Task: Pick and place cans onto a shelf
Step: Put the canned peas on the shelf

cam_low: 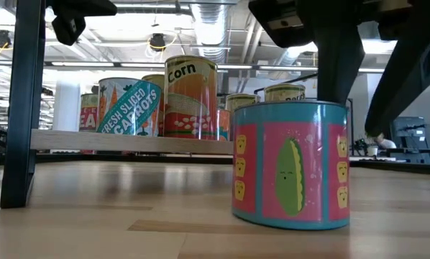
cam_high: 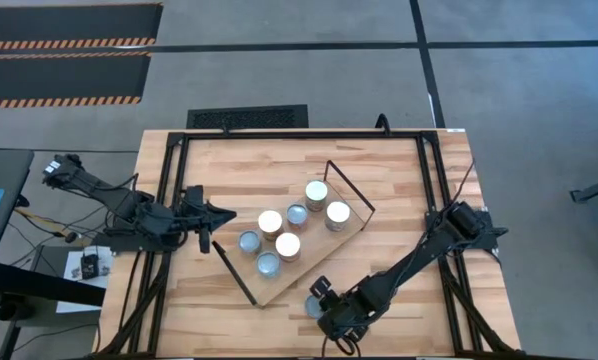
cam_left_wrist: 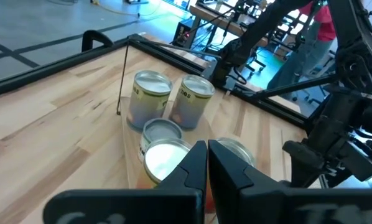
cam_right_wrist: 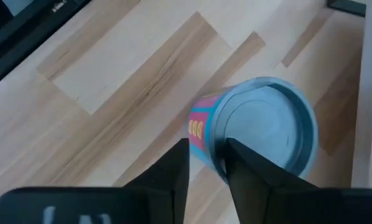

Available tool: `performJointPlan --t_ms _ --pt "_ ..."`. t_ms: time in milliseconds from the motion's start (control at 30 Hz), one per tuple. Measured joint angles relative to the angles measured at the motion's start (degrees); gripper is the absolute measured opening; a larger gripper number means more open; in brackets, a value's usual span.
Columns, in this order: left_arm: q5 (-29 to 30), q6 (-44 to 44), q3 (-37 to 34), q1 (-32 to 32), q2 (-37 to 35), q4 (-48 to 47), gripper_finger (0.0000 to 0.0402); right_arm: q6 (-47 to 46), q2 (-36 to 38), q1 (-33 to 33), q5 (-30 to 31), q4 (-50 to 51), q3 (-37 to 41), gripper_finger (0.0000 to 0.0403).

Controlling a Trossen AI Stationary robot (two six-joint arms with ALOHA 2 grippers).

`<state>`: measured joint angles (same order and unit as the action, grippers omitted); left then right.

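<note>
We see bare table (cam_right_wrist: 111, 87) beyond our right gripper's fingers (cam_right_wrist: 173, 171); the pink can (cam_right_wrist: 264, 134) blocks one fingertip's side.

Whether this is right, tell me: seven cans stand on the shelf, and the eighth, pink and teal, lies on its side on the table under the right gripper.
Wrong: the pink and teal can stands upright on the table, as the low view shows. Seven cans do stand on the shelf, the right gripper is above the eighth; the left gripper waits beside the shelf.
</note>
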<state>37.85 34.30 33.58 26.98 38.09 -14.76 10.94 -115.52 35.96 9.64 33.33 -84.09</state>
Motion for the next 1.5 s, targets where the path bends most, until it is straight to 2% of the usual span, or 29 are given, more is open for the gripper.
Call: performJointPlan --t_ms 133,300,367,500,633,833,933,1133,1500 --pt "0.0 0.1 0.0 0.0 0.0 0.0 0.0000 -2.1 0.0 -0.2 -0.1 0.3 0.0 0.0097" --pt "0.5 0.3 0.0 0.0 0.0 0.2 0.0000 -6.9 0.2 -1.1 -0.3 0.5 0.0 0.0027" --pt "1.5 0.3 0.0 0.0 0.0 0.2 0.0000 -9.0 0.3 -1.4 -0.3 1.0 -0.1 0.0011" --pt "2.6 0.3 0.0 0.0 0.0 0.8 0.0000 -14.5 1.9 -2.0 -0.9 4.2 0.2 0.0020" --pt "2.7 0.3 0.0 0.0 0.0 1.4 0.0000 -18.3 7.0 -3.2 -1.0 7.4 0.2 0.0007" --pt "3.7 0.4 0.0 0.0 0.0 1.5 0.0000 -26.4 14.5 -9.2 -4.4 12.5 0.1 0.0010" --pt "5.0 -0.4 0.0 0.0 0.0 1.7 0.0000 -26.7 15.6 -12.9 -3.8 12.2 0.1 0.0008" --pt "5.1 -0.6 0.0 0.0 0.0 1.8 0.0000 -26.1 13.2 -18.9 -3.3 11.1 0.0 0.0010" --pt "6.6 -0.7 0.0 0.0 0.0 1.8 0.0000 -21.5 12.1 -23.0 -0.5 9.5 0.0 0.0011"
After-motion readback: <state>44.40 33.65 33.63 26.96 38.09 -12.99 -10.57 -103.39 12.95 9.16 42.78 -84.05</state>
